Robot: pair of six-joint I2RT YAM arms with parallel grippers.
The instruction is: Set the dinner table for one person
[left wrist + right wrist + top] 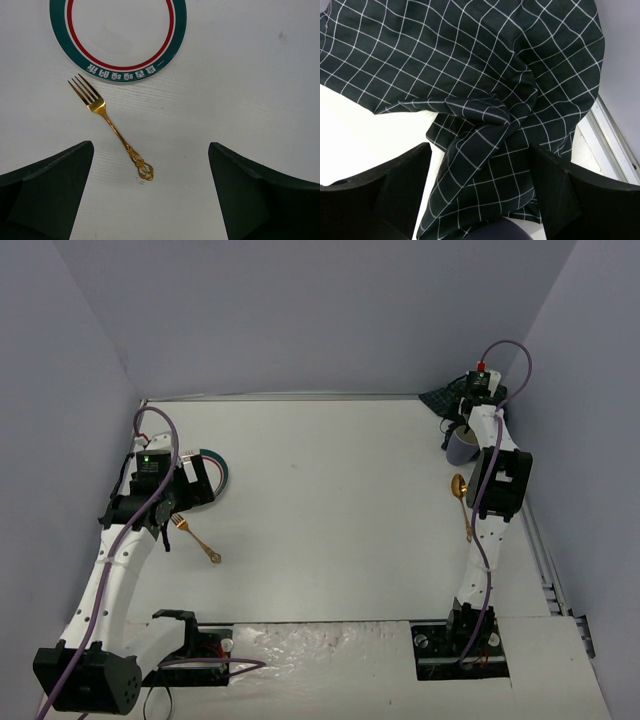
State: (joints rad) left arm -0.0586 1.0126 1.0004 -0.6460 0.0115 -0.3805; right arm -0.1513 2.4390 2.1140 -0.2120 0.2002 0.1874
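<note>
The white dinner table [340, 500] carries a white plate [212, 472] with a green and red rim at the left, seen also in the left wrist view [120, 30]. A gold fork [197, 538] lies just in front of the plate. My left gripper [165, 527] is open and empty above the fork [111, 125], whose handle end lies between the fingers [50, 190]. At the far right my right gripper [455, 422] is open and empty over a crumpled dark checked cloth [480, 90]. A dark mug [462, 446] and a gold spoon [462, 502] lie near it.
Purple walls close the table in on the left, back and right. The cloth [440, 398] sits in the far right corner against the metal edging [615, 140]. The mug's rim shows at the bottom of the right wrist view [490, 232].
</note>
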